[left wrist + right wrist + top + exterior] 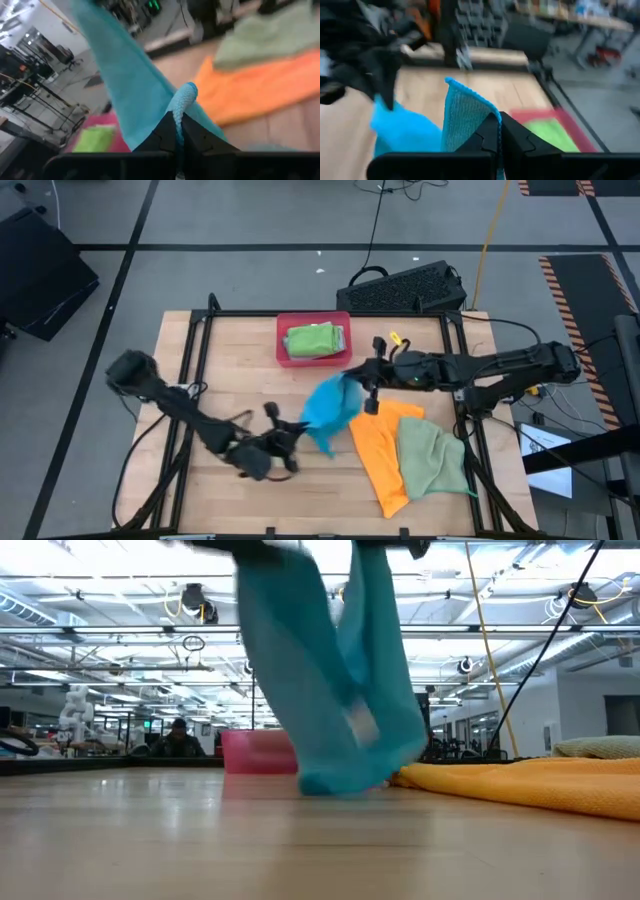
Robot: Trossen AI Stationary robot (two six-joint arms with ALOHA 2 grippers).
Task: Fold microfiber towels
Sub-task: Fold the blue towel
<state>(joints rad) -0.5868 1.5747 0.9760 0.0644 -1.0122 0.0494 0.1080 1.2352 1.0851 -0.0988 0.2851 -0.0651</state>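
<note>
A bright blue microfiber towel (326, 408) hangs between my two grippers over the table's middle. My left gripper (292, 434) is shut on it at the near left. My right gripper (364, 386) is shut on it at the far right. In the low view the towel (340, 670) droops in two hanging lobes. An orange towel (383, 446) lies flat to the right on the table, and a pale green towel (432, 456) lies partly on it. A folded bright green towel (313, 339) rests in the pink tray (283, 351). My left gripper pinches a bunched edge of the blue towel (183, 98) between its two fingers, coming nearly level from the table's near left. The cloth sags down from the fingers in a slack sheet. My right gripper pinches a folded corner of the blue towel (468, 113) between its two fingers, coming nearly level from the table's right. The cloth stands up beside the fingers and sags away below. The towel's lowest fold (335, 783) touches the table.
The tray stands at the far middle of the table. A black keyboard-like box (405, 287) lies beyond the far right corner. Bare wood (215, 370) spreads over the table's left half.
</note>
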